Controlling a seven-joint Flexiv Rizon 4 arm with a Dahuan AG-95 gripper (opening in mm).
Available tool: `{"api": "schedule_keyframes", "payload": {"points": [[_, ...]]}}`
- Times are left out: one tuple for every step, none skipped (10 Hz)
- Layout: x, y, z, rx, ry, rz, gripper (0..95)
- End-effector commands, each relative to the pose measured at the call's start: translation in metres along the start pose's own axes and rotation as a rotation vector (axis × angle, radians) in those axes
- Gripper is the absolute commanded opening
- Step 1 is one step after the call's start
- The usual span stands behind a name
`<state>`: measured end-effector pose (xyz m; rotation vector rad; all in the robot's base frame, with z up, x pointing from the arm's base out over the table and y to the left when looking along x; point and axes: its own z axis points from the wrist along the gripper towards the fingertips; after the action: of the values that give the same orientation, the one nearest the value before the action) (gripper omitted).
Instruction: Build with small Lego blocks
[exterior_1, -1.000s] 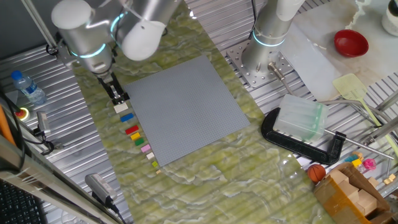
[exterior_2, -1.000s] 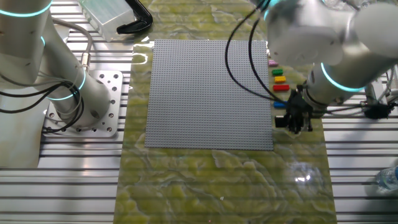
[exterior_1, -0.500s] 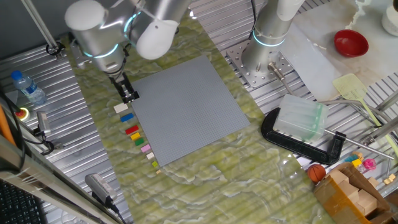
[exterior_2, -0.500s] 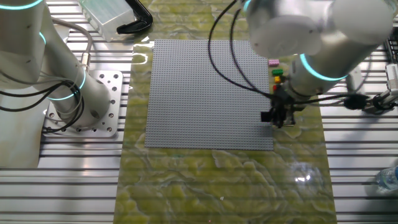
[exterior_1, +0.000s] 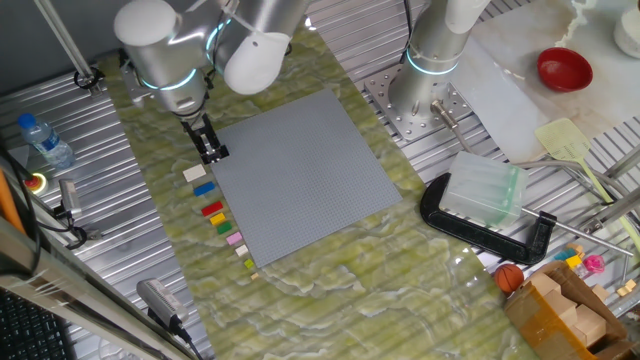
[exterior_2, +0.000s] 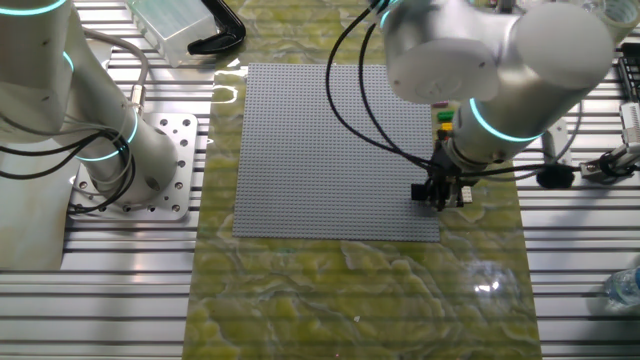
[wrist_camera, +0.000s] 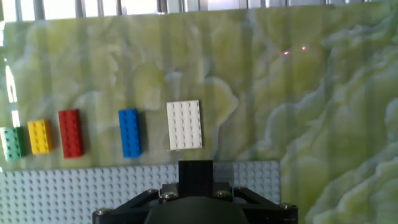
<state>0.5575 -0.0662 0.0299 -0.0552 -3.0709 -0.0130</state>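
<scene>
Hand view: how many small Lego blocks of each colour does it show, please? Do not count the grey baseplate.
white block: 1
blue block: 1
red block: 1
yellow block: 1
green block, cut by the left edge: 1
Total: 5

Grey baseplate (exterior_1: 300, 175) on green mat; red bowl (exterior_1: 565, 68), black clamp (exterior_1: 480, 225), water bottle (exterior_1: 45, 140) nearby.

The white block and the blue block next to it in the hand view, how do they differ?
The white block is wider, with more stud columns; the blue block is a narrow brick. White lies nearer the baseplate's corner, blue beside the red block. Both lie flat, studs up, on the green mat.
</scene>
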Motion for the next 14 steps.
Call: {"api": "schedule_keyframes", "payload": {"points": [[0.003, 0.007, 0.002, -0.015, 0.004, 0.000, 0.0], [0.004, 0.010, 0.004, -0.011, 0.002, -0.003, 0.0], [0.003, 0.011, 0.005, -0.008, 0.001, -0.005, 0.0], [0.003, 0.011, 0.005, -0.007, 0.004, -0.014, 0.0], [0.003, 0.011, 0.005, -0.008, 0.007, -0.026, 0.0], [0.003, 0.012, 0.005, -0.009, 0.008, -0.030, 0.0], [0.004, 0.012, 0.006, -0.009, 0.009, -0.033, 0.0], [0.004, 0.012, 0.007, -0.008, 0.010, -0.031, 0.0], [0.004, 0.012, 0.009, -0.009, 0.011, -0.029, 0.0], [0.006, 0.011, 0.011, -0.008, 0.013, -0.022, 0.0], [0.008, 0.010, 0.013, -0.009, 0.012, -0.025, 0.0], [0.008, 0.010, 0.014, -0.008, 0.012, -0.029, 0.0], [0.009, 0.010, 0.014, -0.008, 0.012, -0.030, 0.0], [0.008, 0.010, 0.016, -0.008, 0.010, -0.028, 0.0]]}}
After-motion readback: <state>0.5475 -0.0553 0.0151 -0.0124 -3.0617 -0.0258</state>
